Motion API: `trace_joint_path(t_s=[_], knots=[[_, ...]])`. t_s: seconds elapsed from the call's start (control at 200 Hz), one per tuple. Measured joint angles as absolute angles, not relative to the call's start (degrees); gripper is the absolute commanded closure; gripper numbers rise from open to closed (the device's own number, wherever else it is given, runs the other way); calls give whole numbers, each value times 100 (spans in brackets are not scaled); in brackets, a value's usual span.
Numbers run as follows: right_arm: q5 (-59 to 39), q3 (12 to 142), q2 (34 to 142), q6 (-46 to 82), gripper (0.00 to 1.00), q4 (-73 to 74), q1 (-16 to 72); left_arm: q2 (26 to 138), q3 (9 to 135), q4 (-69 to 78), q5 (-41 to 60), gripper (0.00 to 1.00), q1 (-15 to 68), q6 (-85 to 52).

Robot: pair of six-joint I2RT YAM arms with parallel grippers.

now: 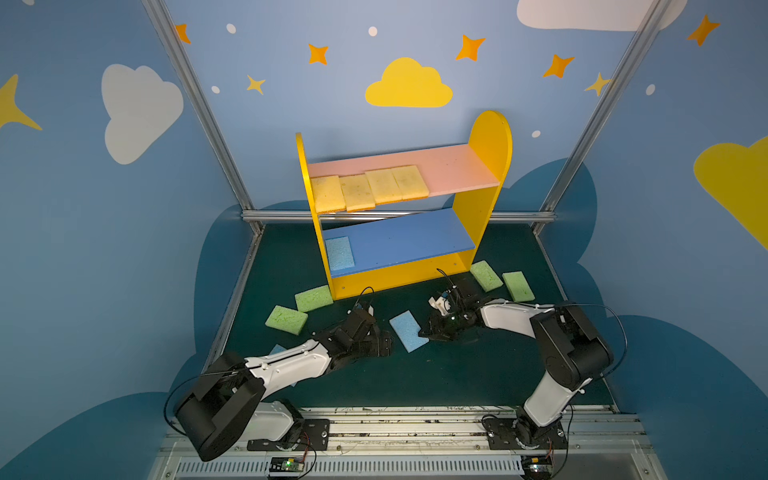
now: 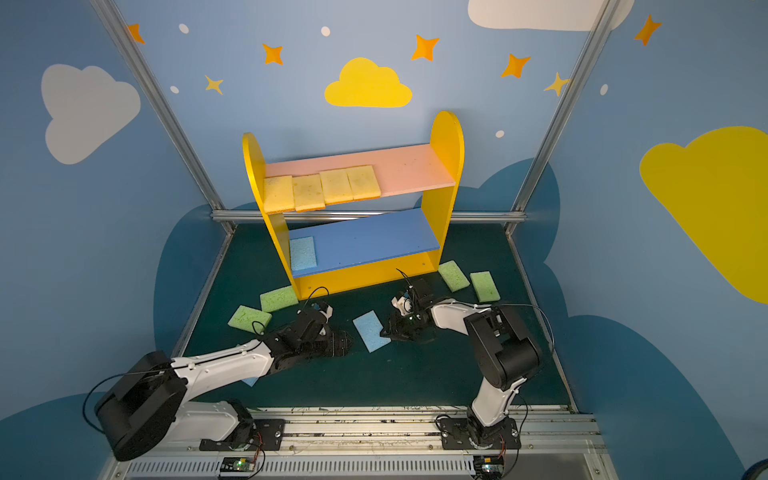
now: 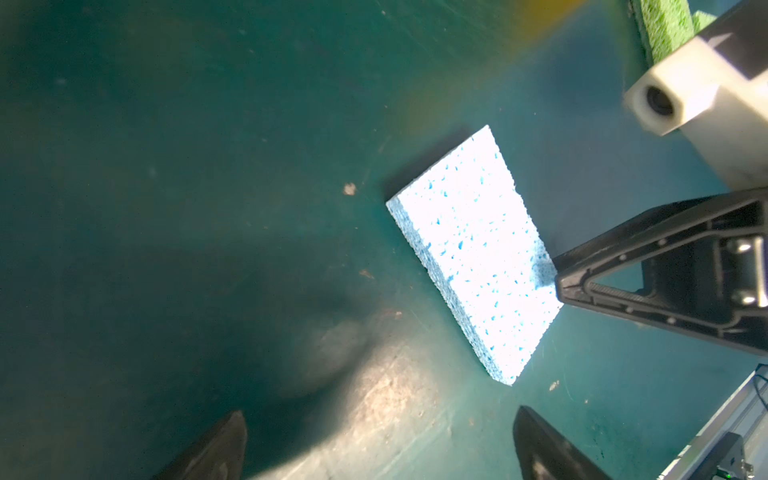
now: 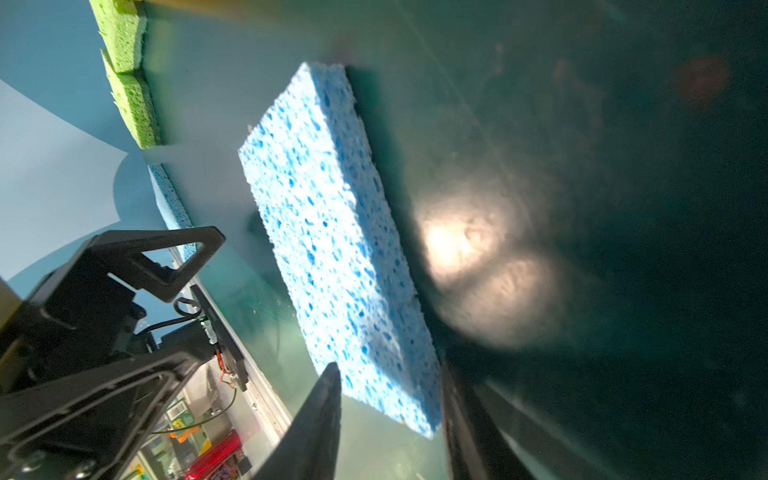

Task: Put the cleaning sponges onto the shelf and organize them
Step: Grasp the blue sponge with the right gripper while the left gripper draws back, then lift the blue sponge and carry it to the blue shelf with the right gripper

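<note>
A light blue sponge (image 1: 407, 330) (image 2: 369, 330) lies on the green mat in front of the shelf (image 1: 490, 141). My right gripper (image 4: 388, 395) has its two fingers at the near right corner of this sponge (image 4: 332, 232). My left gripper (image 3: 380, 440) stands wide open just left of the same sponge (image 3: 473, 257), holding nothing. Several yellow sponges (image 1: 370, 189) lie in a row on the pink upper board. One blue sponge (image 1: 340, 253) lies at the left end of the blue middle board.
Two green sponges (image 1: 313, 298) (image 1: 286, 320) lie left of the shelf base and two more (image 1: 486, 275) (image 1: 518, 286) lie right of it. Another blue sponge (image 1: 277, 350) is partly hidden under the left arm. Metal frame posts and blue walls enclose the mat.
</note>
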State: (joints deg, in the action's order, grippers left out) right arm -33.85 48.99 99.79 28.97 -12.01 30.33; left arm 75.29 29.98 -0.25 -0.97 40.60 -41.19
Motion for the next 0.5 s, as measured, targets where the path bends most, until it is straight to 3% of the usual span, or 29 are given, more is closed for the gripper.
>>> trace_joint_path(t_s=[0.195, 0.501], knots=[[-3232, 4965, 10121, 2853, 100, -1249, 3103, 7227, 2840, -84, -19, 0, 3872, -4119], [-2989, 5133, 10018, 2755, 100, -1610, 3208, 6672, 2606, -340, 12, 1, 3741, -4029]])
